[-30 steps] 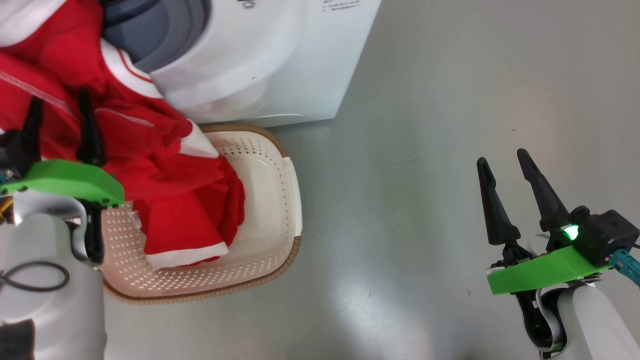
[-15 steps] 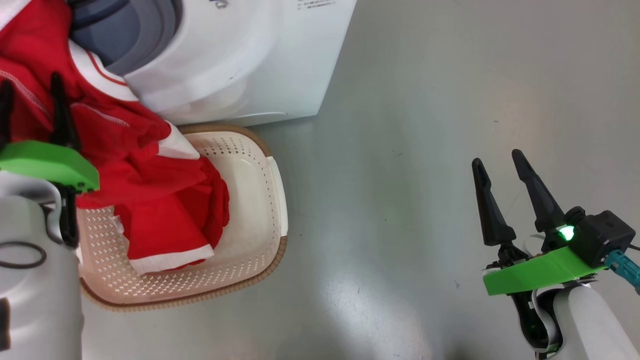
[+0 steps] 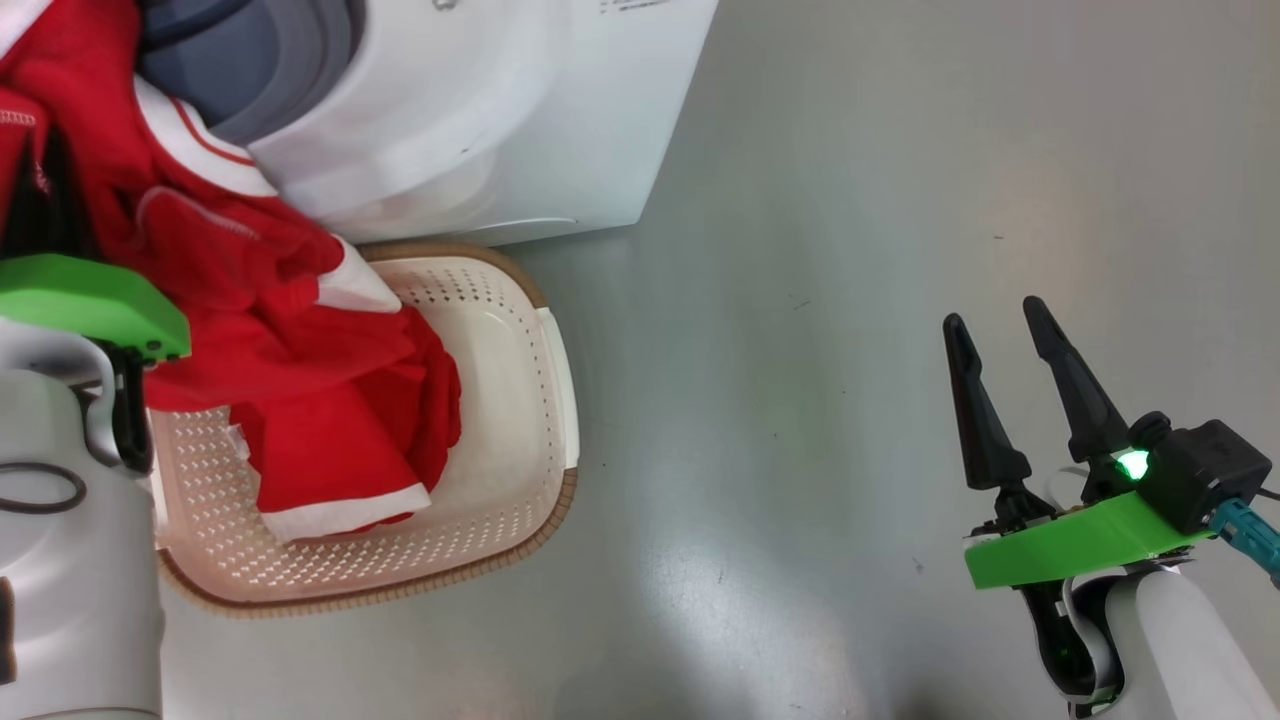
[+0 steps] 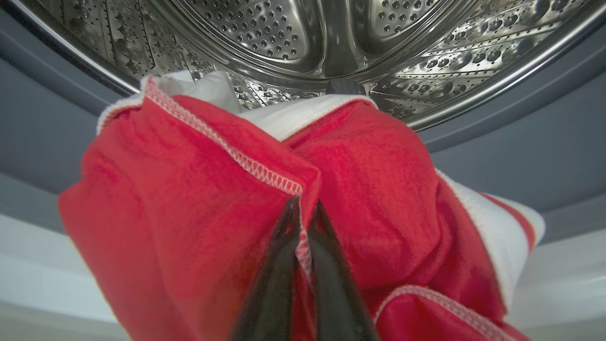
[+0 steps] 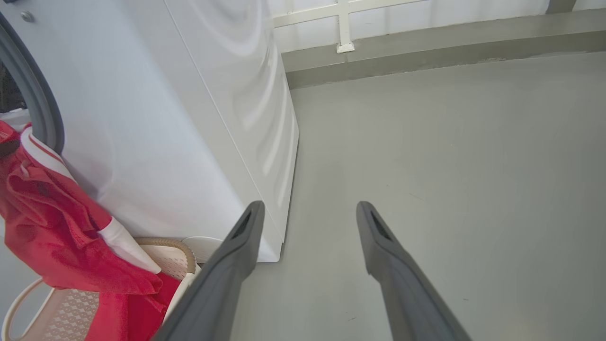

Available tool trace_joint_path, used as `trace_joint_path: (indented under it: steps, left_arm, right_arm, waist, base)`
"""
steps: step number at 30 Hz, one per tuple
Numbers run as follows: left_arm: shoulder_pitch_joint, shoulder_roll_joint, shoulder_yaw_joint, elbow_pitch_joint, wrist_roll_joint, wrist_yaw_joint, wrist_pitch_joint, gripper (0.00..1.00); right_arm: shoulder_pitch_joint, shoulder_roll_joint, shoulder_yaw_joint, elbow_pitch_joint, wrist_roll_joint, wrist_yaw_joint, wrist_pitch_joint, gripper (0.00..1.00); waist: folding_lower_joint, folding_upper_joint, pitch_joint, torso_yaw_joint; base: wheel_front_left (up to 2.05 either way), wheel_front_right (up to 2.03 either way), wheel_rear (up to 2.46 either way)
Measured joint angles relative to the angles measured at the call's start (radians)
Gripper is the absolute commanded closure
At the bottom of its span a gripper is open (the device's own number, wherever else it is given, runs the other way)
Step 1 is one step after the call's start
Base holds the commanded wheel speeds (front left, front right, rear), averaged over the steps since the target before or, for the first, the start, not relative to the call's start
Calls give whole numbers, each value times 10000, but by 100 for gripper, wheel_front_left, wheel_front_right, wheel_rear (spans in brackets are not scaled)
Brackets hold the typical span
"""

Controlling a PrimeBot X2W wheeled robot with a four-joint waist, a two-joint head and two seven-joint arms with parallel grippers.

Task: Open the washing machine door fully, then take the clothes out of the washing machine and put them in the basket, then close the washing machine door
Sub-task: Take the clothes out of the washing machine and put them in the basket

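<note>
My left gripper [image 4: 304,210] is pinched shut on a stitched fold of the clothes [image 4: 378,180], which drape from the washing machine [image 4: 265,28] ahead into the basket [image 3: 520,420] below. The cloth looks soft and light, so I expect it to trail. The right gripper [image 3: 990,312] is spread and empty.

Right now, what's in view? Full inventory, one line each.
washer: 1, white, top left of the head view, in front of the robot
drum: 1, perforated steel inside a grey ring, mouth open
clothes: red with white trim, number of pieces unclear, draped from the drum mouth down into the basket
basket: 1, cream with a brown rim, on the floor against the washer's front
floor: grey, glossy, right of the washer
wrist mounts: 2, green, one on each arm
left jaws: dark, shut on a red fold at the drum mouth
right jaws: dark, open, holding nothing, over the floor at lower right
</note>
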Motion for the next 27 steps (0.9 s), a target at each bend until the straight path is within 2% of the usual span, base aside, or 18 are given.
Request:
trace_joint_path:
  steps: [6, 16, 23, 27]
  left_arm:
    - [292, -297, 92, -828, -54, -27, 2, 100]
    - [2208, -1049, -44, -2414, -226, -226, 2, 100]
    - [3078, -1202, -809, -2575, -391, -345, 2, 100]
    - [3308, -1204, -1287, -2479, -924, -384, 2, 100]
  right_arm:
    - [-186, 12, -46, 0, 0, 0, 0, 0]
    - [-187, 46, -144, 13, 0, 0, 0, 0]
    - [-165, 42, -178, 23, 0, 0, 2, 0]
    - [-163, 42, -178, 36, 0, 0, 0, 0]
  waist:
    - [-1, 0, -14, 148]
    - [0, 0, -240, 466]
    - [0, 0, -404, 639]
    - [0, 0, -453, 697]
  base:
    - [0, 0, 0]
    - [0, 0, 0]
    - [0, 0, 0]
    - [0, 0, 0]
